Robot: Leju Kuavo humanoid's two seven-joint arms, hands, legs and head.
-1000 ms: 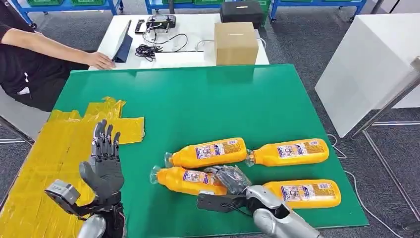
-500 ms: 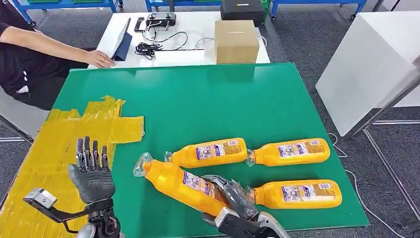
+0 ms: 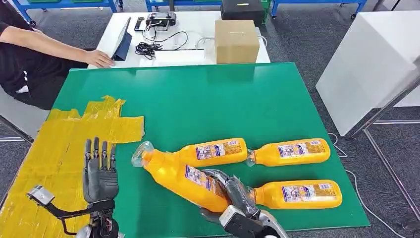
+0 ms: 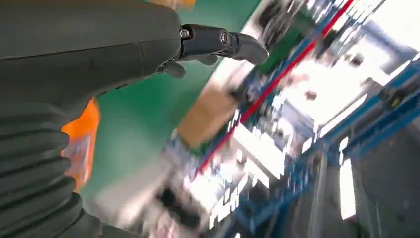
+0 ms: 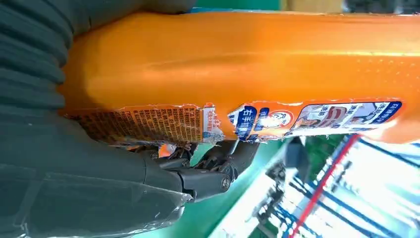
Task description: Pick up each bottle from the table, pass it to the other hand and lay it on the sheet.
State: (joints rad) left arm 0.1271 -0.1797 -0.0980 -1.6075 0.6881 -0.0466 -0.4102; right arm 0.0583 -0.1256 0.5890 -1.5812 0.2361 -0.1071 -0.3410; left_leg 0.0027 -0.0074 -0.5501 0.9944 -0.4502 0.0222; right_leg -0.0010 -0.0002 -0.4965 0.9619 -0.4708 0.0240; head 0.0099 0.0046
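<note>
Bottles: four orange ones in sight, none on the yellow sheet [image 3: 59,148] at the left of the green table [image 3: 198,99], so by my reckoning the task is at its very start, with all four handovers and placements left to do. Three bottles lie flat on the green: one [image 3: 210,152] near the middle, one [image 3: 292,151] to its right with the cap almost meeting the first one's base, and one [image 3: 299,193] closer to the robot on the right. The fourth, the held bottle [image 3: 181,177], is in the right hand [image 3: 233,196], fingers wrapped around its lower body over the torn label; it is tilted, cap end raised and pointing toward the sheet, overlapping the middle bottle from the head view; whether they touch I cannot tell. Left hand [image 3: 100,173] holds nothing: upright beside the sheet's edge, fingers straight and slightly apart, near the raised cap but clear of it. Judgement: the pass to the left hand is not yet made. A person's hand [image 3: 99,59] rests on the white table beyond.
</note>
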